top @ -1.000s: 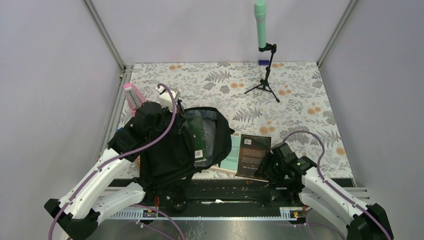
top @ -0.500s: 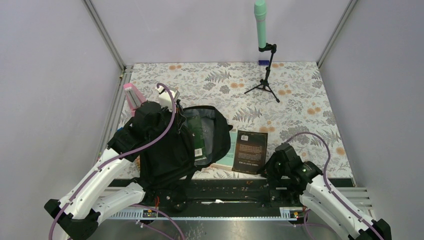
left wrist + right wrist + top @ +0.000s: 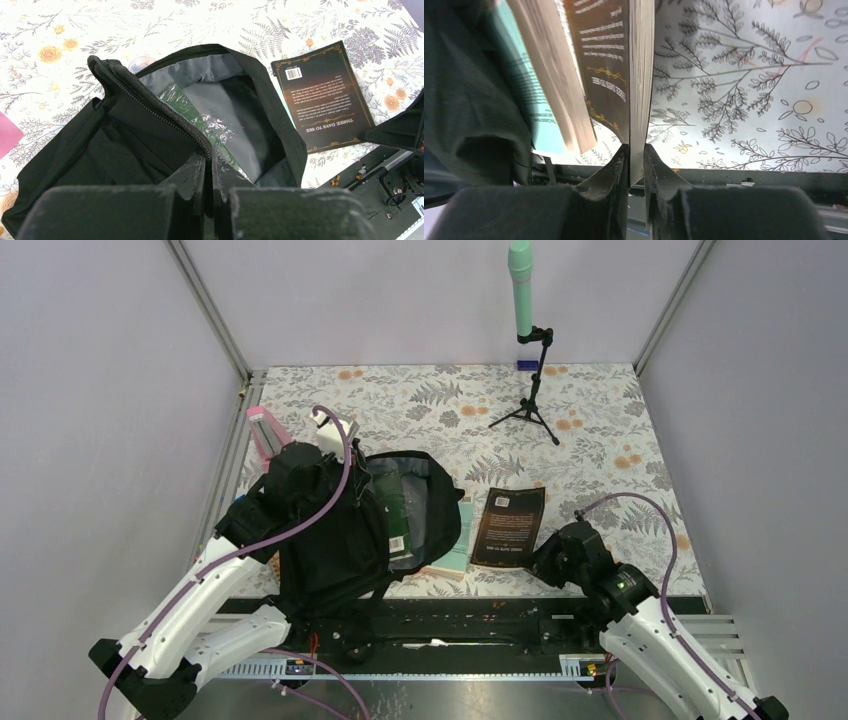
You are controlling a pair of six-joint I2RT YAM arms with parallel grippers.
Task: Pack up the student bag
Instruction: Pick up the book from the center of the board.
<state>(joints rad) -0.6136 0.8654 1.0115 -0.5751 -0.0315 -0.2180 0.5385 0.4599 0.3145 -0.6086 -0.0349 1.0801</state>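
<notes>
Now gripped, the black paperback book with gold lettering lies clear to the right of the pale teal book it overlapped a second ago, its near edge pinched by the right gripper. The large black fabric student bag stands open at near left on the floral tablecloth, a green book already inside.

From the left wrist, the left gripper stays clenched on the bag's zip rim, holding the grey-lined mouth agape.

From the right wrist, jaws that stood wide a second ago now clamp the paperback's page edge. The next load looks ready to travel to the bag.
</notes>
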